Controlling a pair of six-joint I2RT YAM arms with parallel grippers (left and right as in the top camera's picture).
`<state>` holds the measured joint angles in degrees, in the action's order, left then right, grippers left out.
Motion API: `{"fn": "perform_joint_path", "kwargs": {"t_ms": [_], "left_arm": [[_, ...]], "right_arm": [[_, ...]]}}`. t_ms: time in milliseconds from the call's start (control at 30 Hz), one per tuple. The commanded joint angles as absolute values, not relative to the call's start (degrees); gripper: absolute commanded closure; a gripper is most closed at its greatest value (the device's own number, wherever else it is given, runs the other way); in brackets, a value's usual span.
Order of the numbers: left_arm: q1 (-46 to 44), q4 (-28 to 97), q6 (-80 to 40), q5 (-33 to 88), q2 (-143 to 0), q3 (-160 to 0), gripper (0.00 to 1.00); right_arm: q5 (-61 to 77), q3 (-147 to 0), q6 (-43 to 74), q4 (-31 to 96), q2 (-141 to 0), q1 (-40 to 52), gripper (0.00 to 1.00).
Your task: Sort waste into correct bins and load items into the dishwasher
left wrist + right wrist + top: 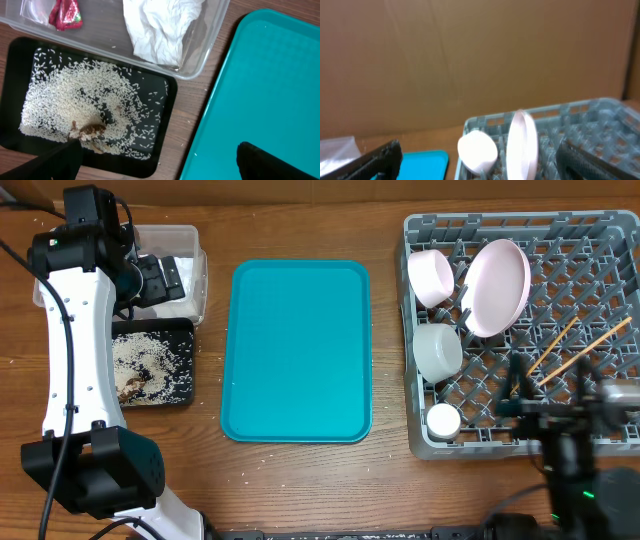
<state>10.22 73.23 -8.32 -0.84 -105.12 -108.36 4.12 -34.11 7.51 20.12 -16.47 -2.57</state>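
Serving tray (295, 350) between tub (198, 272) and rack (590, 280)

The left arm (70, 330) hides part of the clear tub (197, 250). Ahead of the right gripper (479, 152), the grey rack (580, 117) looks blurry.

A wooden table (300, 490) with a mid-brown, streaky grain fills the overhead view, its matte top evenly lit and the shadows on it soft. Behind its far edge stands a plain brown board (470, 60), seemingly cardboard, which takes up most of the right wrist view. It shows faint vertical creases and a darker strip at its right side.
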Motion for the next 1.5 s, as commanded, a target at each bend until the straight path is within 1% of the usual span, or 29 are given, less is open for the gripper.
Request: {"fn": "perform_joint_path", "kwargs": {"t_ms": [0, 67, 200, 567, 1467], "left_arm": [[10.1, 73.2, -7.0, -1.0, -105.0, -108.4, 0.00], [10.1, 73.2, -7.0, -1.0, -105.0, -108.4, 0.00], [10.1, 73.2, -7.0, -1.0, -105.0, -108.4, 0.00], [10.1, 73.2, -7.1, -1.0, -105.0, -108.4, 0.00], [10.1, 73.2, -7.1, -1.0, -105.0, -108.4, 0.00]], "right_arm": [[5.3, -22.9, 7.7, 12.4, -12.4, -0.3, 0.00], [5.9, -16.6, 7.7, 7.6, -10.5, 1.0, 0.00], [5.8, -9.0, 7.7, 3.9, -7.3, 2.3, 0.00], [5.8, -0.4, 7.6, 4.0, -0.1, 2.3, 0.00], [5.8, -0.4, 7.6, 4.1, -0.2, 2.3, 0.00]]}}
